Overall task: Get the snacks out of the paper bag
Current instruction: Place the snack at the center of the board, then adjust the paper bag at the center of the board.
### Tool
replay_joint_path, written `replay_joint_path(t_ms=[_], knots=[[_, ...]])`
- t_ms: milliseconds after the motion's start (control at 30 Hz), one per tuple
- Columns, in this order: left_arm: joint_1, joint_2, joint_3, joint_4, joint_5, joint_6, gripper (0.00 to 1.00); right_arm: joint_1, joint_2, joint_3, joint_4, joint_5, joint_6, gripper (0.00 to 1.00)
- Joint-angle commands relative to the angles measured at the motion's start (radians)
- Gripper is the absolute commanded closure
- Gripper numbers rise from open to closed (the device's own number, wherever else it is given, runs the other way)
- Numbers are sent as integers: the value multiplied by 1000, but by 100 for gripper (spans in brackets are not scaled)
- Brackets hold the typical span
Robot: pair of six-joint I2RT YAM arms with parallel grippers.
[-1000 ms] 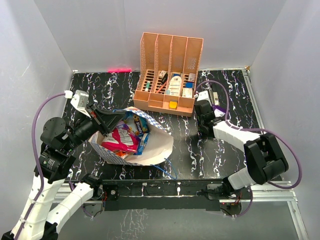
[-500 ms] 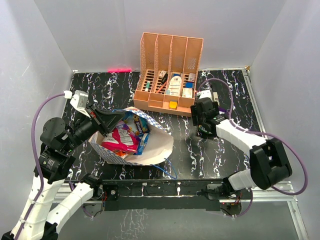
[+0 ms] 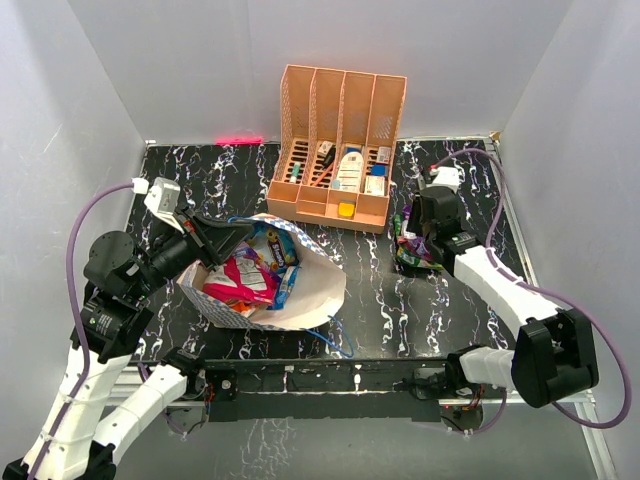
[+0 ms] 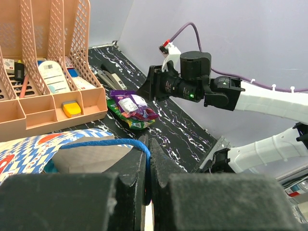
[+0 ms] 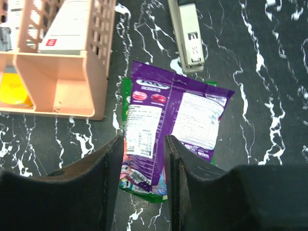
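The paper bag point(image 3: 305, 292), checked blue and white, lies open on its side at the front left with several snacks point(image 3: 250, 278) inside it. My left gripper point(image 3: 236, 232) point(image 4: 147, 142) is shut on the bag's blue string handle point(image 4: 96, 144). A purple snack packet point(image 5: 178, 113) point(image 4: 133, 104) point(image 3: 410, 247) lies on the table over a green packet point(image 5: 144, 194). My right gripper point(image 5: 143, 140) point(image 3: 418, 238) hovers over them, open, the jaws apart with nothing gripped between them.
The orange slotted organizer point(image 3: 340, 140) point(image 5: 57, 72) with small bottles and boxes stands at the back middle, close to the left of the packets. A grey stapler point(image 5: 189, 33) lies just beyond them. Grey walls enclose the black marbled table point(image 3: 370, 290).
My right gripper has let the purple packet go and risen above it. The left gripper and the bag have stayed put.
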Motion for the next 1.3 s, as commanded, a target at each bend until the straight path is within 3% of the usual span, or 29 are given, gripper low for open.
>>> replay_joint_path(t_ms=[0, 200, 333, 467, 600, 700, 800, 867, 933, 1100, 1267], knots=[[-4, -14, 45, 52, 35, -11, 100, -59, -3, -62, 98, -69, 93, 61], [-4, -15, 47, 57, 45, -17, 100, -88, 64, -130, 102, -105, 134, 61], [-4, -19, 40, 58, 61, -17, 100, -90, 44, -158, 89, -124, 151, 52], [-4, -25, 29, 64, 84, -22, 100, -90, -4, -137, 43, -109, 137, 50], [-4, -34, 17, 78, 103, -19, 100, -89, -76, -59, -19, -126, 112, 38], [-3, -35, 14, 75, 116, -1, 100, -87, -123, 9, -35, -257, 72, 31], [-4, -30, 20, 60, 111, 13, 100, -72, -148, 31, 1, -509, 49, 31], [-4, -23, 28, 52, 100, 20, 100, -39, -148, 17, 32, -636, 88, 31], [-4, -15, 35, 46, 80, 20, 100, 25, -133, -1, 31, -658, 149, 32], [-4, 0, 49, 32, 28, 15, 100, 303, -53, -51, 15, -502, 229, 33], [-4, -1, 68, 28, 21, 25, 100, 329, 19, -125, 95, -457, 367, 37]])
